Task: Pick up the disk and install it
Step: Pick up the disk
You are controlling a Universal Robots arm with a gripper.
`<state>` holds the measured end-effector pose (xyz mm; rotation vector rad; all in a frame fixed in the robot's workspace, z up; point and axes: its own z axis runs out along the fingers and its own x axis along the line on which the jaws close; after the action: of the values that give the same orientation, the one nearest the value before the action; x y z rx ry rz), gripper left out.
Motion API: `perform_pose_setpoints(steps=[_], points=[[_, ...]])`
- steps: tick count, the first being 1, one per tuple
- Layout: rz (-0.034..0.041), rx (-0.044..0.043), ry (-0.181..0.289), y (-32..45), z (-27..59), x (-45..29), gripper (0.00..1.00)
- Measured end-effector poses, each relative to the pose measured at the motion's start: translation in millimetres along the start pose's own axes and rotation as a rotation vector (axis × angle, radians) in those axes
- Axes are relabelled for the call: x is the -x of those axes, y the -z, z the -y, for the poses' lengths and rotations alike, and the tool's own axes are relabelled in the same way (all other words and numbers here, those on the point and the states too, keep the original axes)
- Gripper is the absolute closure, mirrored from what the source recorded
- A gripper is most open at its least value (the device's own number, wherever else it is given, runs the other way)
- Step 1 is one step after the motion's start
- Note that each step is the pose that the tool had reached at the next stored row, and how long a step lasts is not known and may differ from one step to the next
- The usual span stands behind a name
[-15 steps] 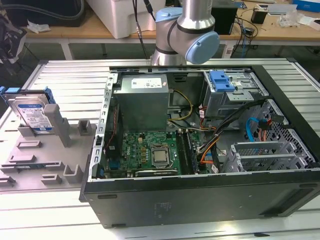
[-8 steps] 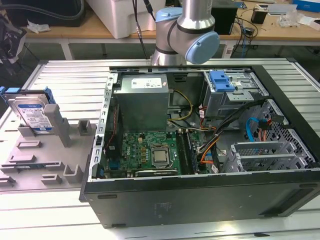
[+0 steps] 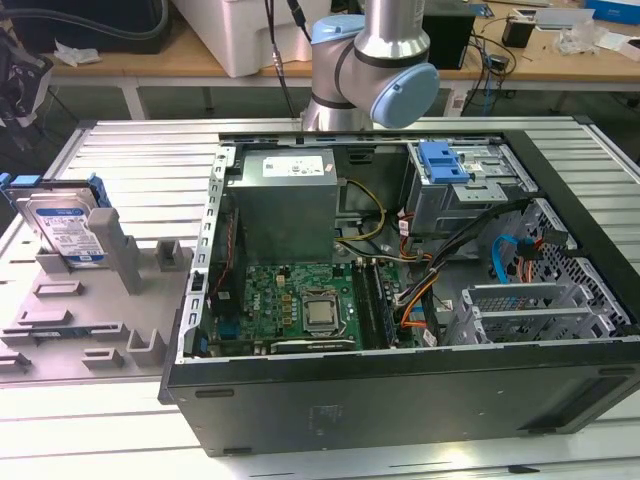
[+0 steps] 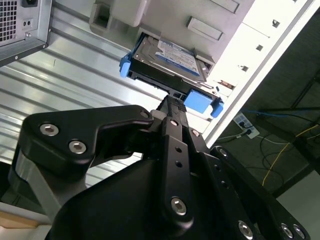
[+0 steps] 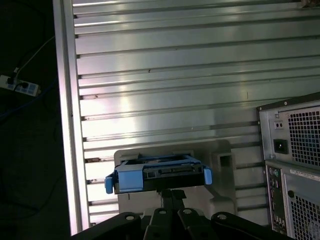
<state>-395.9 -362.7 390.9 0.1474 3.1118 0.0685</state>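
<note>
— Where's the disk (image 3: 65, 228)?
— There's one, standing on edge in the grey holder (image 3: 120, 255) by the table's (image 3: 140, 160) edge at the exterior view's left, beside the one open computer case (image 3: 400, 400).
— How will it handle?
— Probably stiff, fairly heavy and shock-sensitive. I'd grip the blue frame (image 4: 200, 102) by its sides, not the label (image 4: 175, 55).
— And the gripper (image 5: 172, 194)?
— One. Its jaws look closed together, holding nothing, apart from the disk.

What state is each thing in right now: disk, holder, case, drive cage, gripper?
disk: standing on edge in the grey holder, not installed.
grey holder: on the table at the exterior view's left, beside the case.
computer case: lying on its side, panel off, inside exposed.
drive cage: seated inside the case, blue handle showing.
gripper: aimed at the disk's edge; not touching it.
</note>
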Motion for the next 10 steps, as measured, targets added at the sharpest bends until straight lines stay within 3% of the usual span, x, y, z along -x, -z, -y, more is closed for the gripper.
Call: perform_pose_setpoints(steps=[3,7,10], points=[[0.0,0.0,0.0,0.0,0.0,0.0,0.89],[0.0,0.0,0.0,0.0,0.0,-0.1,0.7],[0.0,0.0,0.0,0.0,0.0,-0.1,0.7]])
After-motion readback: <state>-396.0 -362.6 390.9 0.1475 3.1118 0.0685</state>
